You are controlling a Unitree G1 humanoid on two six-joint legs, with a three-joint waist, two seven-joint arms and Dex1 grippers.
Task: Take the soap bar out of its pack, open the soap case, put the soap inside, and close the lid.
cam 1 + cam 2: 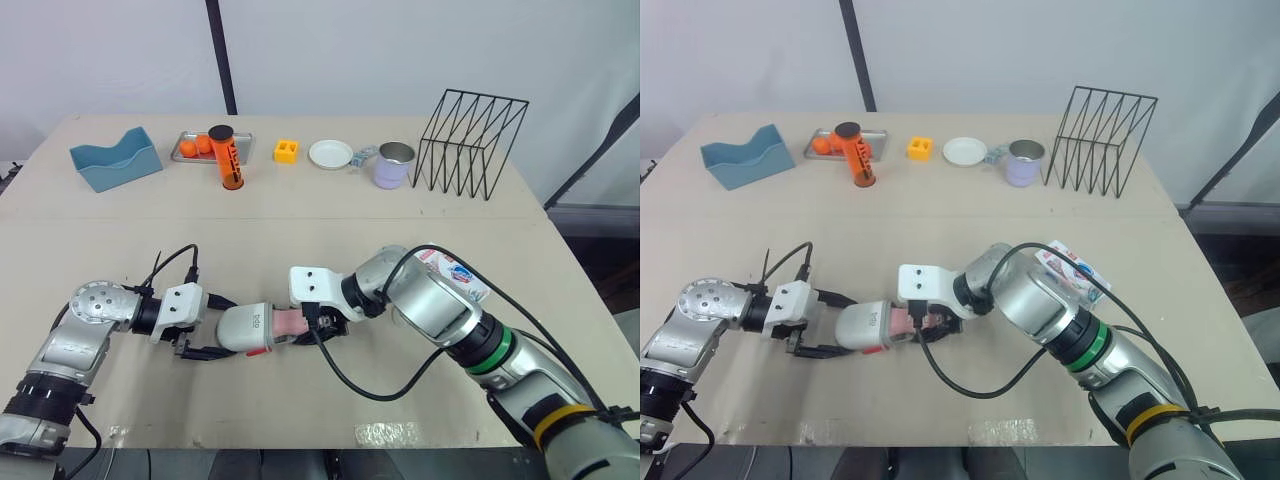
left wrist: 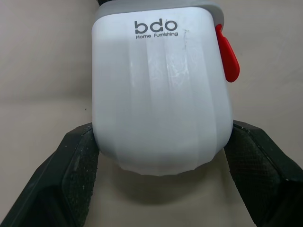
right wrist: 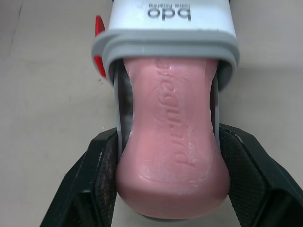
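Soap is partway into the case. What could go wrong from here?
The soap fits the case tightly at its grey rim, so it may jam. The left pincer grips only its rounded closed end; a push might slide it loose. The right pincer sits close to the rim and may hit it before the soap is in.

Both arms angle inward, wrists low: left gripper [image 2: 161,136] pinches the soap case [image 2: 161,80], right gripper [image 3: 166,142] clamps the soap bar [image 3: 170,99].
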